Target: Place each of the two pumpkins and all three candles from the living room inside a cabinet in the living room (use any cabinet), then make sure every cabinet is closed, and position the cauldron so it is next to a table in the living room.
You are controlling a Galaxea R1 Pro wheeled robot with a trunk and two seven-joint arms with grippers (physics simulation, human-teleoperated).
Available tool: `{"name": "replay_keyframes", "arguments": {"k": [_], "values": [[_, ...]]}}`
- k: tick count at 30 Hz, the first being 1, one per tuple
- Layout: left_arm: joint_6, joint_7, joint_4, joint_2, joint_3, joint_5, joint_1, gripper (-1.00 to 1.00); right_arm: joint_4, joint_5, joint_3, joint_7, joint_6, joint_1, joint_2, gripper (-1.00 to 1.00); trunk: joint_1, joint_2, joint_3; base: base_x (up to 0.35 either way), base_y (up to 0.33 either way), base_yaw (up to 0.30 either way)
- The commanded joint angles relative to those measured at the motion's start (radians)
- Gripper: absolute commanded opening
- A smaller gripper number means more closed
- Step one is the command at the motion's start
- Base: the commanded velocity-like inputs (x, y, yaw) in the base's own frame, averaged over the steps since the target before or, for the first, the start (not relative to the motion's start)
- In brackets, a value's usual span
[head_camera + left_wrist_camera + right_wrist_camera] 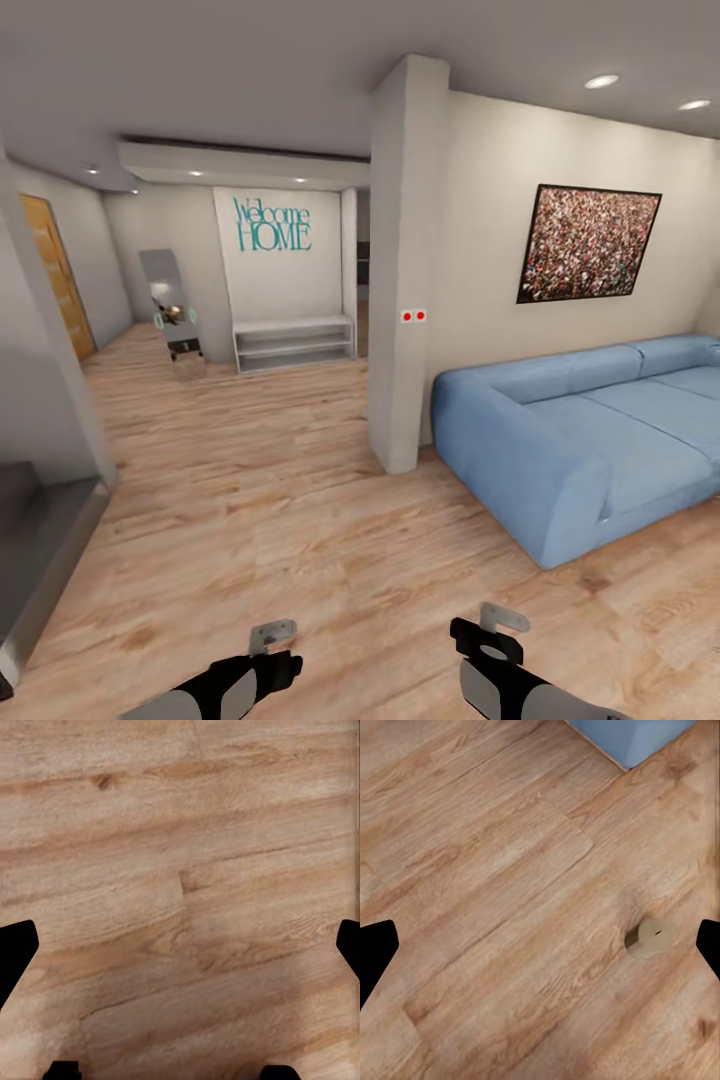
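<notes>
Head view, left to right: orange door at 10 o'clock, leaning mirror, white shelf under the teal "Welcome HOME" lettering at 11, pillar at 12, framed picture and blue sofa at 2–3. Left gripper is hanging over bare wood floor, fingers spread wide, holding nothing. Right gripper is also spreading wide and empty; one candle is sitting on the floor below it, near the sofa's corner.
</notes>
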Motion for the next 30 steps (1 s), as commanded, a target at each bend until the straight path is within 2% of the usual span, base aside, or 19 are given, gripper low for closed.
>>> {"name": "replay_keyframes", "arguments": {"k": [1, 15, 22, 30], "values": [[0.006, -0.001, -0.002, 0.0, 0.009, -0.01, 0.0, 1.0, -0.001, -0.011, 0.008, -0.003, -0.004, -0.001, 0.0, 1.0, 0.001, -0.002, -0.002, 0.33, 0.0, -0.272], [0.006, -0.001, -0.002, 0.0, 0.009, -0.01, 0.0, 1.0, -0.001, -0.011, 0.008, -0.003, -0.004, 0.0, -0.001, 1.0, 0.001, -0.002, -0.002, 0.331, 0.048, -0.272], [0.007, -0.001, -0.002, 0.0, 0.009, -0.01, 0.0, 1.0, -0.001, -0.011, 0.008, -0.003, -0.004, 0.0, -0.001, 1.0, 0.001, -0.002, -0.002, 0.279, 0.227, -0.272], [0.007, 0.0, -0.002, 0.0, 0.009, -0.01, 0.0, 1.0, -0.001, -0.011, 0.007, -0.003, -0.004, 0.0, -0.002, 1.0, 0.001, -0.002, -0.002, 0.162, 0.294, -0.272]]}}
